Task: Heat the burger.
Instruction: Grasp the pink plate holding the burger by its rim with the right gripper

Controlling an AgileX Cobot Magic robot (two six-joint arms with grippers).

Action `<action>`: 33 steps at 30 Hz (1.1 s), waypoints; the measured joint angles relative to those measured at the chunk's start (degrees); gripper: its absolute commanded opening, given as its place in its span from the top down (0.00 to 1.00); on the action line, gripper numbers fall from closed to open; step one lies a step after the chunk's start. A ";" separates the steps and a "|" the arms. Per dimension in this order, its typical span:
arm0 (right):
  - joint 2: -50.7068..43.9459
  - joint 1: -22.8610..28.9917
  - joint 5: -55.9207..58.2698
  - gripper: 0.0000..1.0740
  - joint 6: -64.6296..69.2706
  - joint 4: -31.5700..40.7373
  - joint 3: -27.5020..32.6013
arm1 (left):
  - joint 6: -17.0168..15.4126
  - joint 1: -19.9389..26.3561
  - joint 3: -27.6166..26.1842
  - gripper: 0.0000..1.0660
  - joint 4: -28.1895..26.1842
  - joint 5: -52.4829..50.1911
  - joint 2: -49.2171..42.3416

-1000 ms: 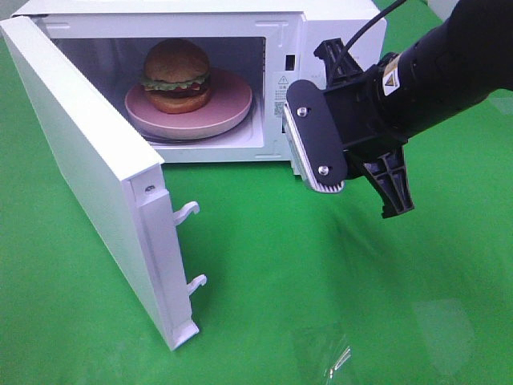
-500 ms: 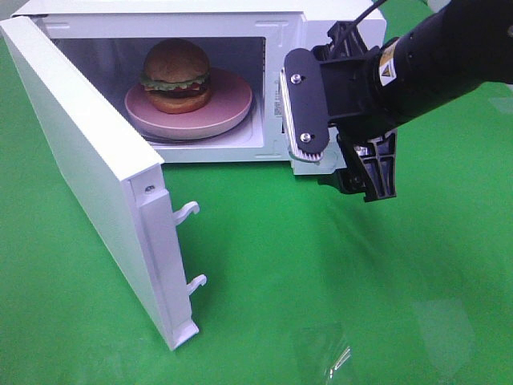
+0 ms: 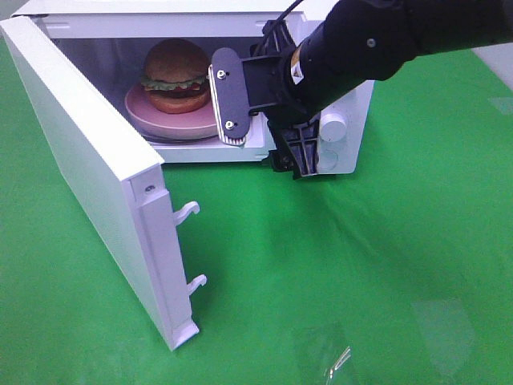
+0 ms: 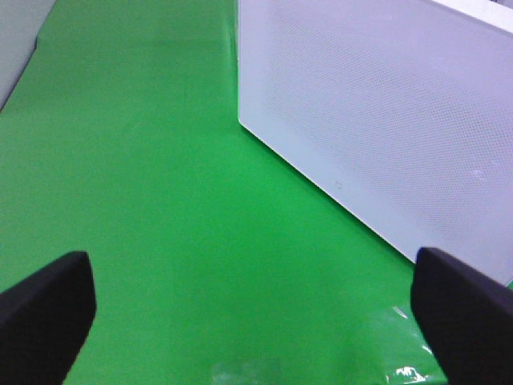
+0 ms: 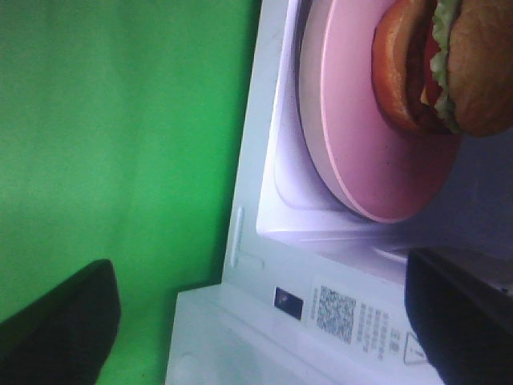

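The burger (image 3: 176,76) has a brown domed bun and green lettuce. It sits on a round pink plate (image 3: 152,120) inside the open white microwave (image 3: 345,156). My right gripper (image 3: 264,148) hovers open at the right side of the oven mouth, just in front of the plate, holding nothing. In the right wrist view the burger (image 5: 449,72) and plate (image 5: 361,152) lie beyond the right gripper (image 5: 256,321). My left gripper (image 4: 256,321) is open over the green cloth beside the door's outer face (image 4: 385,120). It is out of the high view.
The microwave door (image 3: 80,176) swings far out to the front left, with two latch hooks (image 3: 186,212) on its free edge. A white knob (image 3: 331,126) shows on the control panel. Green cloth (image 3: 361,265) covers the table, and a scrap of clear film (image 3: 337,361) lies near its front.
My right arm has swung left and back, from in front of the control panel to the oven mouth near the plate. The burger, plate and door have not moved.
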 measured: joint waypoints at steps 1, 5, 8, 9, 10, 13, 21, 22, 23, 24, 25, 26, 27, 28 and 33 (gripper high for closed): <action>0.00 0.00 0.00 0.15 0.00 0.00 0.00 | 0.00 0.00 0.00 0.06 0.00 0.00 0.00; 3.61 0.00 -0.52 0.16 0.00 -0.06 -2.98 | 0.00 0.00 0.00 0.06 0.00 0.00 0.00; 7.28 0.00 -1.38 0.16 0.06 -0.06 -6.02 | 0.00 0.00 0.00 0.06 0.00 0.00 0.00; 7.28 0.00 -1.38 0.16 0.06 -0.06 -6.02 | 0.00 0.00 0.00 0.06 0.00 0.00 0.00; 9.17 0.00 -1.55 0.17 0.17 -0.06 -7.51 | 0.00 0.00 0.00 0.06 0.00 0.00 0.00; 11.86 0.00 -1.66 0.18 0.69 -0.06 -10.26 | 0.00 0.00 0.00 0.06 0.00 0.00 0.00; 15.41 0.00 -2.75 0.20 0.86 0.17 -14.04 | 0.00 0.00 0.00 0.06 0.06 0.00 0.00; 15.41 0.00 -2.75 0.20 0.86 0.17 -14.04 | 0.00 0.00 0.00 0.06 0.06 0.00 0.00; 16.21 0.00 -2.86 0.20 0.97 0.17 -15.13 | 0.00 0.00 0.00 0.06 0.17 0.00 0.00; 16.21 0.00 -2.86 0.20 0.97 0.17 -15.13 | 0.00 0.00 0.00 0.06 0.17 0.00 0.00; 17.25 0.00 -2.86 0.21 1.38 0.17 -16.50 | 0.00 0.00 0.00 0.06 0.17 0.00 0.00; 18.39 0.00 -2.86 0.21 1.95 0.17 -17.93 | 0.00 0.00 0.00 0.06 0.17 0.00 0.00; 18.39 0.00 -2.86 0.21 1.95 0.17 -17.93 | 0.00 0.00 0.00 0.06 0.17 0.00 0.00; 18.74 0.00 -2.86 0.21 2.12 0.17 -18.45 | 0.00 0.00 0.00 0.06 0.17 0.00 0.00; 20.91 0.17 -2.86 0.21 2.41 0.17 -20.97 | 0.00 0.00 0.00 0.06 0.40 0.00 0.00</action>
